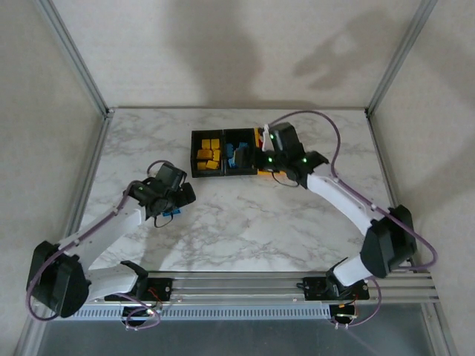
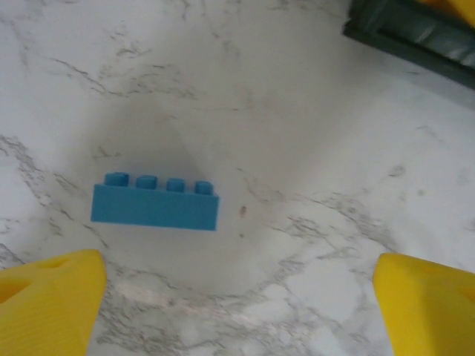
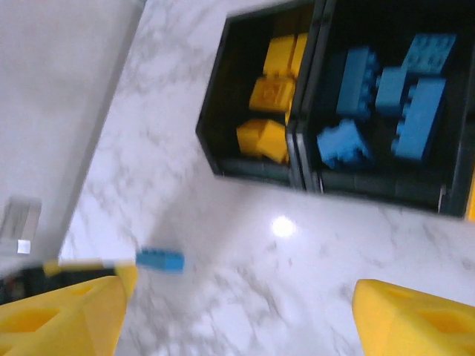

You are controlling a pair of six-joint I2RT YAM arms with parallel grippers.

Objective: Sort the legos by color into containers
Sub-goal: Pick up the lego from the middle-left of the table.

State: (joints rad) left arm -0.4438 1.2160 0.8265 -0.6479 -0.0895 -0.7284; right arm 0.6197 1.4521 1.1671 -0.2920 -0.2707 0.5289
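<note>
1. Blue four-stud brick (image 2: pixel 156 204) is laid on the marble worktop (image 2: pixel 297 133) before the left tool (image 2: pixel 237 311) — fingers spread apart.
2. Right tool (image 3: pixel 245 319), also spread, is held by the bins (image 3: pixel 256 169) of yellow bricks (image 3: pixel 271 93) and blue bricks (image 3: pixel 419 119).

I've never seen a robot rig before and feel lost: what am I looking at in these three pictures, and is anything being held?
These are two robot arms bolted at the near edge of a marble table. One picture looks down from above. The other two come from a camera on each wrist, so the yellow wedges at the bottom are fingers. The left gripper is open, with a lone blue brick lying on the table before it. The right gripper is open and empty, near a black bin of yellow bricks and a middle bin of blue bricks.
</note>
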